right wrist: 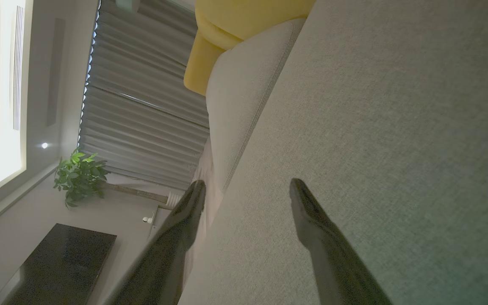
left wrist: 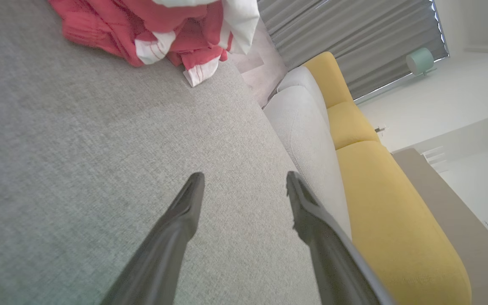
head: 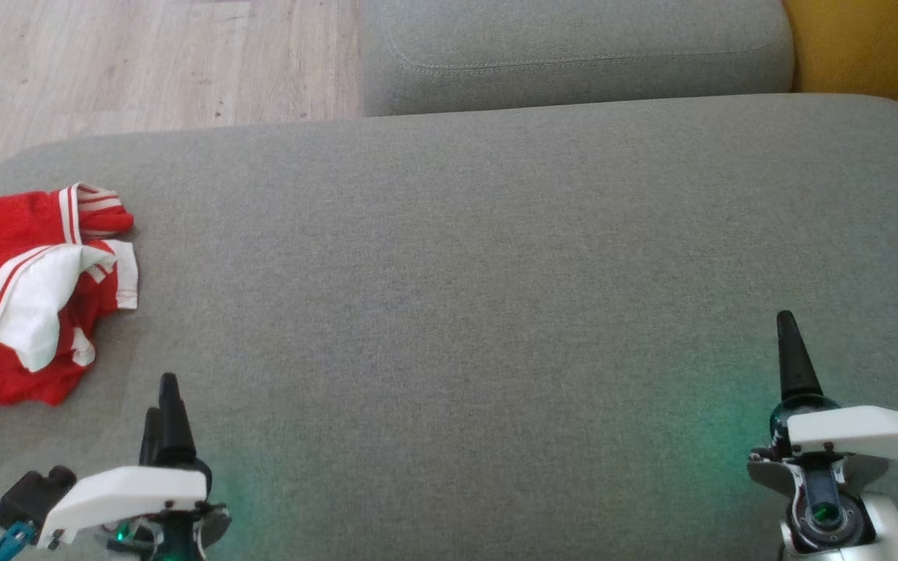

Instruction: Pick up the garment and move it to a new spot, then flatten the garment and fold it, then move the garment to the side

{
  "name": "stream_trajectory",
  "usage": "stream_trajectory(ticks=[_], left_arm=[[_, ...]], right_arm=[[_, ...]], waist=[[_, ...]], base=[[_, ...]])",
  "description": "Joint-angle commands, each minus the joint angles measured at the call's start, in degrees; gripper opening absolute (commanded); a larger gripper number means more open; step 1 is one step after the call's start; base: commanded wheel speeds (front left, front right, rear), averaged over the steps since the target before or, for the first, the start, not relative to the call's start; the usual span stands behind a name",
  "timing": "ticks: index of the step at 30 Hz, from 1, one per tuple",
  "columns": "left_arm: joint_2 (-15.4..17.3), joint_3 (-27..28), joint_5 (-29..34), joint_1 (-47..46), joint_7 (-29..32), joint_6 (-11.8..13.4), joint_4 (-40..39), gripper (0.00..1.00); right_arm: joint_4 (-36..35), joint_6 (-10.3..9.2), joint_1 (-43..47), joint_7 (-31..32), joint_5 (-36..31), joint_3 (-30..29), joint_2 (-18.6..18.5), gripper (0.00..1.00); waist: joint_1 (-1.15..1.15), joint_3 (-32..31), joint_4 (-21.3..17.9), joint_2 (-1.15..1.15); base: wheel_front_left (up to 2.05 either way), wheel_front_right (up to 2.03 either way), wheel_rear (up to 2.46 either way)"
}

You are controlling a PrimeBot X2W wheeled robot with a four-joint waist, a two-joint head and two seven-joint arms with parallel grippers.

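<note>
Head view: garment [head: 32,288] heaped at far left, both jaws wide

We see the red-and-white garment crumpled at the left edge of the grey cushion [head: 457,257]. Its longer run lies near to far, with a striped band at its far end. Our left gripper [left wrist: 244,182] hovers just near of it. Our right gripper [right wrist: 247,186] sits well apart at the near right. Both are spread wide and hold nothing.

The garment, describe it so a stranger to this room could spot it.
Find the wide grey cushion before the robot. At its left edge, ahead of the left gripper, lies a crumpled garment. It is bright red with white stripes, unlike the plain grey fabric under it.
</note>
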Motion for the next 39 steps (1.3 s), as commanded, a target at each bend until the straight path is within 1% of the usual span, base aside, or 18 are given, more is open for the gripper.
stream_trajectory(ticks=[1, 14, 29, 39], left_arm=[[1.0, 0.1, 1.6, -3.0, -0.8, 0.2, -1.4, 1.0], [1.6, -1.7, 11.5, -4.0, -3.2, 0.7, 0.1, 1.0], [2.3, -3.2, 21.5, -5.3, -5.5, 1.3, 1.8, 1.0], [2.8, -4.1, 28.7, -6.3, -7.2, 2.2, 2.3, 1.0]], right_arm=[[-1.6, 0.0, -3.7, -0.6, -1.3, 0.7, -1.0, 1.0], [0.7, 0.01, -5.4, -2.9, -10.9, 2.3, -0.9, 1.0], [3.5, 0.01, -7.3, -5.3, -21.1, 3.8, -1.2, 1.0], [4.1, 0.01, -8.9, -7.0, -28.2, 4.4, -1.1, 1.0]], waist=[[0.0, 0.0, 0.0, 0.0], [0.0, -0.2, -0.1, 0.0], [0.0, 0.0, -0.2, 0.0], [0.0, 0.8, -0.3, 0.0]], base=[[0.0, 0.0, 0.0], [0.0, 0.0, 0.0], [0.0, 0.0, 0.0], [0.0, 0.0, 0.0]])
